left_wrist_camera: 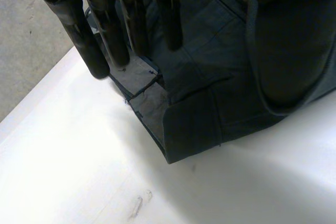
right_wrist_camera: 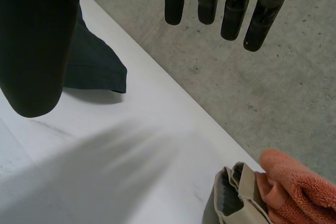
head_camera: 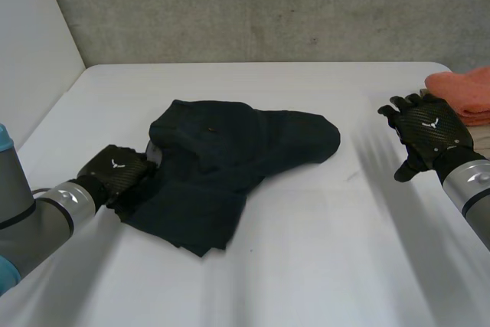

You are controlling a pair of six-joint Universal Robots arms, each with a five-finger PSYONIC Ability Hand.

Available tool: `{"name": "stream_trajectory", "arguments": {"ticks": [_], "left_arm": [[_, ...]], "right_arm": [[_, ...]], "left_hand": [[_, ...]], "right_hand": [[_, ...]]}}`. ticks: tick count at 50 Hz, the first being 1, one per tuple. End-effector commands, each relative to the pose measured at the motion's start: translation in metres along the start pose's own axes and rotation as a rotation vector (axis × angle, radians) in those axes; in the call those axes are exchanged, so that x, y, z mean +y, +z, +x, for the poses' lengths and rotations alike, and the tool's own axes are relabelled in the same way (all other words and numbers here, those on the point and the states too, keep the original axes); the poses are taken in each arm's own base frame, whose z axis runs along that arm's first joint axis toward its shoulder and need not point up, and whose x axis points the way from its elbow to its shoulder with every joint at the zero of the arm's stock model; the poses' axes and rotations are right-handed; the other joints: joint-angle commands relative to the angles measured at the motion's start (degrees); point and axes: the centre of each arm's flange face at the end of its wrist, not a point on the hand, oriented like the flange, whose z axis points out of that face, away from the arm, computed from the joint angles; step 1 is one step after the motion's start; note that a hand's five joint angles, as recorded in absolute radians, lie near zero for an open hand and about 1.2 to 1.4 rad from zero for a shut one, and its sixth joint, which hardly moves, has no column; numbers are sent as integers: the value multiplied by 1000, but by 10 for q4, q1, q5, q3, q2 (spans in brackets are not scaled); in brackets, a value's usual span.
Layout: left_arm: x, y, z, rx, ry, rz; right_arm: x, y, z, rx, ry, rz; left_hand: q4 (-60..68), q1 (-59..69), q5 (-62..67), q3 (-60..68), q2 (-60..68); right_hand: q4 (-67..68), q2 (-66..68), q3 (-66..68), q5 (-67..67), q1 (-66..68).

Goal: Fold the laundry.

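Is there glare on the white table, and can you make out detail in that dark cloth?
Head view: the table is softly lit, without glare; the dark garment reads almost flat black. Left wrist view: light picks out its seams and hem at the fingertips of the left hand.

I see the white surface [head_camera: 321, 258] meet a rough grey concrete wall [head_camera: 268, 5] at the far side, a white panel [head_camera: 31, 44] on the left.

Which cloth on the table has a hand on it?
The dark navy garment mid-table; the left hand rests at its edge. The orange towel lies apart from the right hand.
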Motion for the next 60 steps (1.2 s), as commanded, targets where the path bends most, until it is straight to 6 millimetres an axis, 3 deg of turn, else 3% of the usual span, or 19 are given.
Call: {"name": "stream_trajectory", "arguments": {"ticks": [1,9,12,15,19,27,32,44,52,56,60], "left_arm": [[-32,-20,-5,-29,-17,97],[-105,-67,0,-4,-328,375],[-118,-76,-6,-24,-358,449],[-117,-71,-10,-44,-341,464],[-100,-53,-14,-74,-279,402],[-14,-15,-27,-92,13,51],[16,0,-20,-42,94,-43],[27,17,-12,-17,96,-6],[19,24,-6,-39,104,66],[20,28,-6,-46,93,80],[24,35,-7,-52,91,75]], "right_arm": [[1,0,-1,-2,0,-4],[2,0,-2,-6,2,-8],[2,0,-2,-6,2,-8],[3,0,-2,-6,2,-9],[3,0,-3,-10,2,-12],[3,0,-2,-8,0,-11],[3,0,-3,-10,1,-12],[9,0,-6,-18,8,-29],[9,0,-6,-20,9,-31],[9,0,-6,-20,0,-32],[10,0,-6,-21,-12,-35]], "left_hand": [[95,98,94,96,93],[38,40,37,38,36],[41,44,40,42,39],[43,45,42,43,41],[45,47,44,45,42],[48,50,47,49,46],[48,50,47,49,46],[63,65,62,64,61],[139,141,138,139,137],[272,274,270,272,269],[527,529,526,527,524]], "right_hand": [[-38,-30,-25,-37,-20],[-38,-30,-25,-37,-20],[-38,-30,-25,-37,-20],[-38,-30,-25,-37,-20],[-38,-30,-25,-37,-20],[-38,-30,-25,-37,-20],[-38,-30,-25,-37,-20],[-38,-30,-25,-37,-20],[-38,-30,-25,-37,-20],[-38,-30,-25,-37,-20],[-38,-30,-25,-37,-20]]}}
